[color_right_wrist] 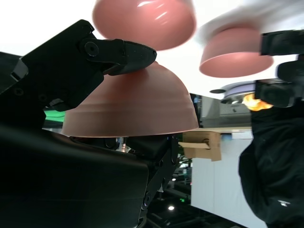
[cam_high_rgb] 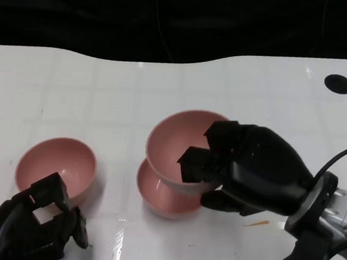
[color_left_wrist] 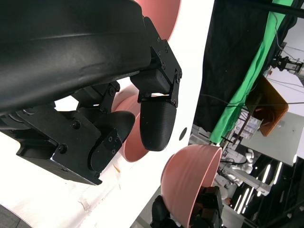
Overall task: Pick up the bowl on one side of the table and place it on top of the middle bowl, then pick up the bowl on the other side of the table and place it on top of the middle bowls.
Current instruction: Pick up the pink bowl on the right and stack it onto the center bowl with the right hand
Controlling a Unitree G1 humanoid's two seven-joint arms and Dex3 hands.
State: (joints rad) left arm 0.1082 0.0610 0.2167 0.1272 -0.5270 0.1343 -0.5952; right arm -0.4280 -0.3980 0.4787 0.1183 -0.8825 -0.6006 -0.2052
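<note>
Two black many-fingered hands in view. Right hand gripping the rim of a pink, smooth, round plastic-looking bowl, fingers hooked inside, thumb on the outer wall as seen from the right wrist camera. Carried bowl held slightly tilted, directly above the matching pink middle bowl, overlapping it from the head camera; impossible to tell whether touching or just apart, though the right wrist view suggests a gap, with the held bowl clear of the one beyond it. First stacking step judged nearly done: lowering and letting go yet to come. Left hand low at the near left of the white surface, holding nothing, fingers loosely curled with a gap between them, the hand closed. Just beyond those fingers, the third pink bowl, upright on the surface, untouched, near but apart from the left hand. Second half of the task wholly left: grasping that left-side bowl and setting it on the stack. Farther out, a black round hole near the far right edge of the surface.
</note>
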